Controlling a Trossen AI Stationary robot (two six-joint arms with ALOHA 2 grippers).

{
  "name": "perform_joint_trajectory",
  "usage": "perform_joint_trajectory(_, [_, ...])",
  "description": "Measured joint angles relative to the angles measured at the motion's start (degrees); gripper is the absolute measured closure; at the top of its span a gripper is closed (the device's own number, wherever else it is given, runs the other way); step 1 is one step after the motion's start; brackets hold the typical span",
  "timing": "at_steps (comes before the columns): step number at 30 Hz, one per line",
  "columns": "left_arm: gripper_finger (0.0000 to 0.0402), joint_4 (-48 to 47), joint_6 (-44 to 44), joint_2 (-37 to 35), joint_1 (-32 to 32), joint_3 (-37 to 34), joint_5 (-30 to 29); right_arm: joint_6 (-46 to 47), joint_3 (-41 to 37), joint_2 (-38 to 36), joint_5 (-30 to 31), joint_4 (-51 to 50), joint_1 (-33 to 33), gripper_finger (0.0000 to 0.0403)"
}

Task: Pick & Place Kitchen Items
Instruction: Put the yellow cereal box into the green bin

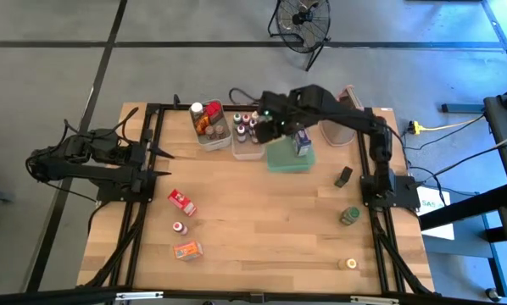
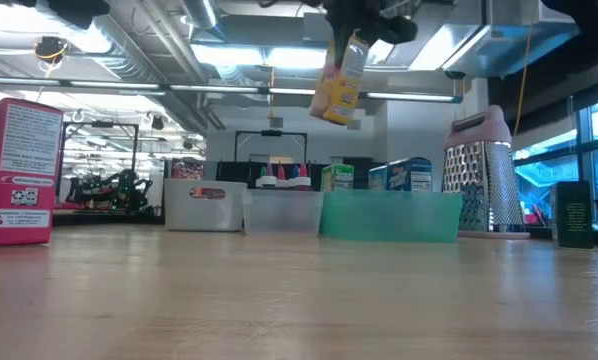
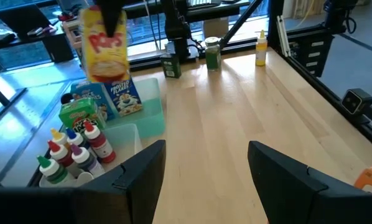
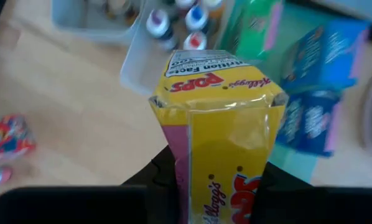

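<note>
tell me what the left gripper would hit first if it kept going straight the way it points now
Probably nothing close: the left gripper, jaws open, faces bare table. Far ahead, near the opposite edge, stand a dark green box, a green jar and a yellow bottle; which lies in line is uncertain.

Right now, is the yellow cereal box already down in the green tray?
No: in the low view the yellow cereal box hangs from the right gripper, well clear above the green tray.

Yellow cereal box [image 2: 340, 88] hangs tilted in gripper [image 2: 353, 30] above green tray [image 2: 389, 216]; grater [image 2: 486, 170] right of tray.
</note>
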Motion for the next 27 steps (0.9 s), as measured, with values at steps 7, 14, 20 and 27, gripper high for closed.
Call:
perform_joint_trajectory(7, [0.0178, -0.6, -0.4, 0.0, 0.0, 0.0, 0.0, -1.1, 0.0, -2.0, 5.7, 0.0, -5.1, 0.0313])
perform_joint_trajectory(14, [0.0178, -1.0, -0.6, 0.0, 0.0, 0.0, 0.0, -1.4, -1.7, -1.3, 9.0, 0.0, -8.0, 0.0313])
perform_joint_trajectory(20, [0.0178, -1.0, -0.6, 0.0, 0.0, 0.0, 0.0, 0.0, -7.2, -1.2, 10.3, 0.0, -9.1, 0.0313])
perform_joint_trajectory(27, [0.0178, -1.0, -0.7, 0.0, 0.0, 0.0, 0.0, 0.7, -13.4, -1.2, 10.3, 0.0, -9.8, 0.0313])
